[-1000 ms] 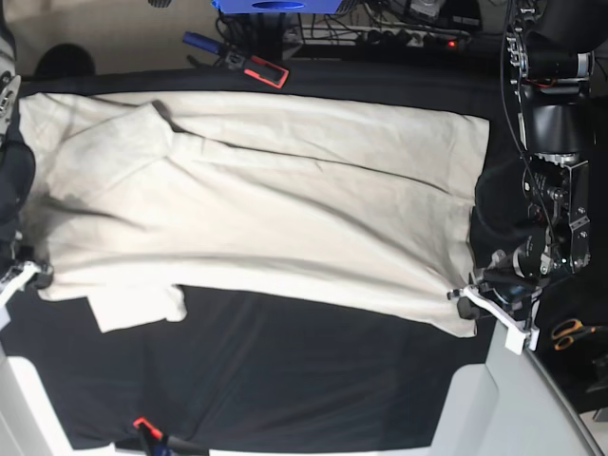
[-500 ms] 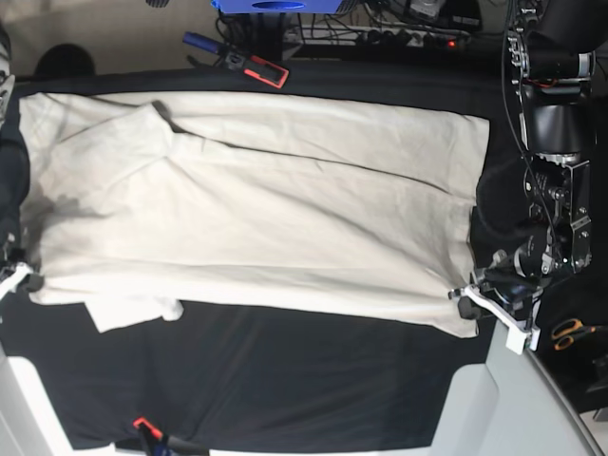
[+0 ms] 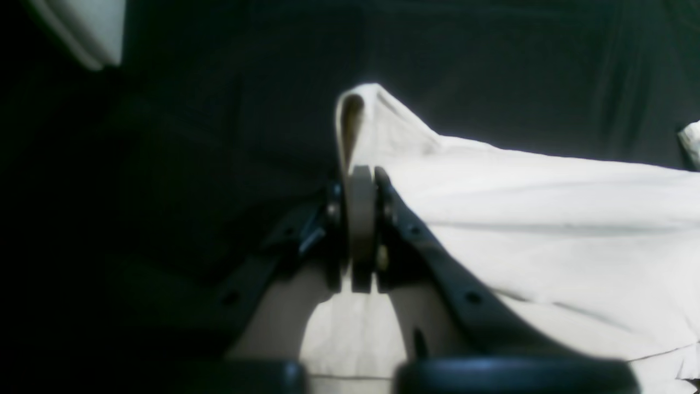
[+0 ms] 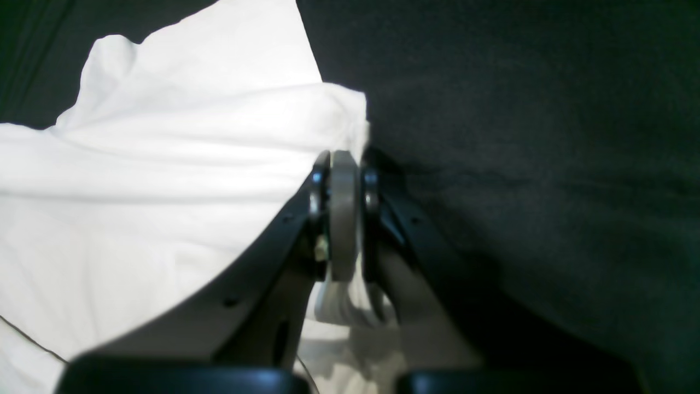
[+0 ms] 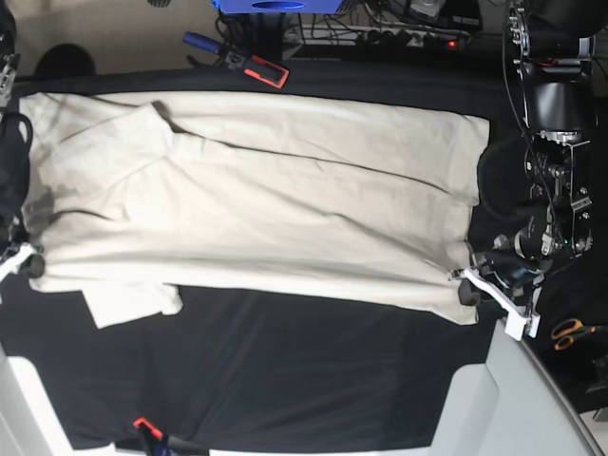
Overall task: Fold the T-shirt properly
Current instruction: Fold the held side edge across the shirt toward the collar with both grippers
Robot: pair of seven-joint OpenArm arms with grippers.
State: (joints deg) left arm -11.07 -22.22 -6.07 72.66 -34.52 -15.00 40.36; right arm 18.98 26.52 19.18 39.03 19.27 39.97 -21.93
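Observation:
The cream T-shirt [image 5: 266, 204] lies spread across the black surface [image 5: 304, 380], its near edge folded over and lifted at both ends. My left gripper [image 5: 465, 287], on the right of the base view, is shut on the shirt's near right corner; in the left wrist view its jaws [image 3: 361, 186] pinch a raised peak of cloth [image 3: 377, 120]. My right gripper [image 5: 30, 264], at the left edge, is shut on the near left corner; in the right wrist view its jaws [image 4: 342, 164] clamp the bright cloth [image 4: 164, 164]. A sleeve [image 5: 133, 302] hangs below the left end.
Behind the table lie a red-framed tool [image 5: 266, 71] and a blue-handled tool [image 5: 204, 43]. Orange-handled scissors [image 5: 573, 332] lie at the right. A pale rounded panel [image 5: 494, 399] borders the near right, another [image 5: 28, 399] the near left. A red-tipped tool [image 5: 147, 429] lies at the front.
Both grippers have carried the shirt's near edge a little away from the front. The fold line has moved farther up the table, and the sleeve has followed.

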